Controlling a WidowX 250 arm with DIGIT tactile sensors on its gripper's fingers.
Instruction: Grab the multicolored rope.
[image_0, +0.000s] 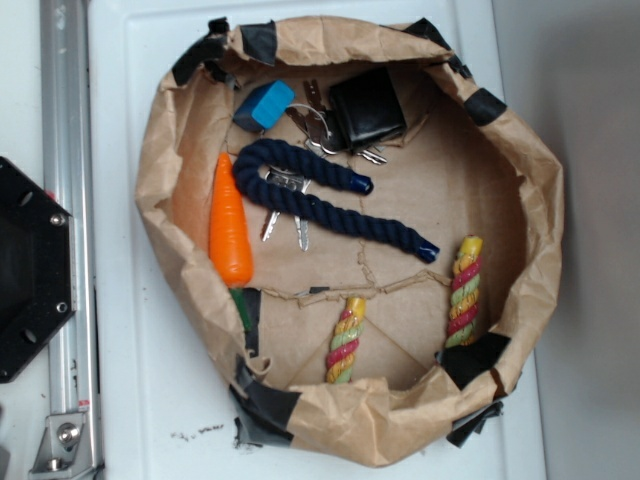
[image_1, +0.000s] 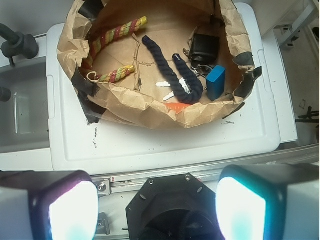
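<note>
Multicolored rope (image_0: 464, 293) – twisted cotton-like strands, matt, fuzzy. Navy rope (image_0: 325, 195) the same weave. Paper basket (image_0: 540, 200) – crumpled brown kraft, black tape (image_0: 258, 38) glossy. Carrot (image_0: 229, 222) smooth plastic. Keys (image_0: 285, 215) shiny metal. White table (image_0: 130, 330) smooth, scuffed.

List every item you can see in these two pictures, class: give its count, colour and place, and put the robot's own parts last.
Paper bag: one, brown, rolled down with black tape, on a white lid.
Multicolored rope: one, red-pink, yellow and green, curved along the bag wall; both ends show in the exterior view.
Navy rope: one, dark blue, bent across the bag floor.
Carrot: one, orange, against the bag wall.
Keys: a silver bunch, partly under the navy rope.
Blue block: one, near the bag rim.
Black wallet: one, beside the blue block.
White lid: one, under the bag.
Gripper: one, fingers apart, outside the bag, holding nothing.
</note>
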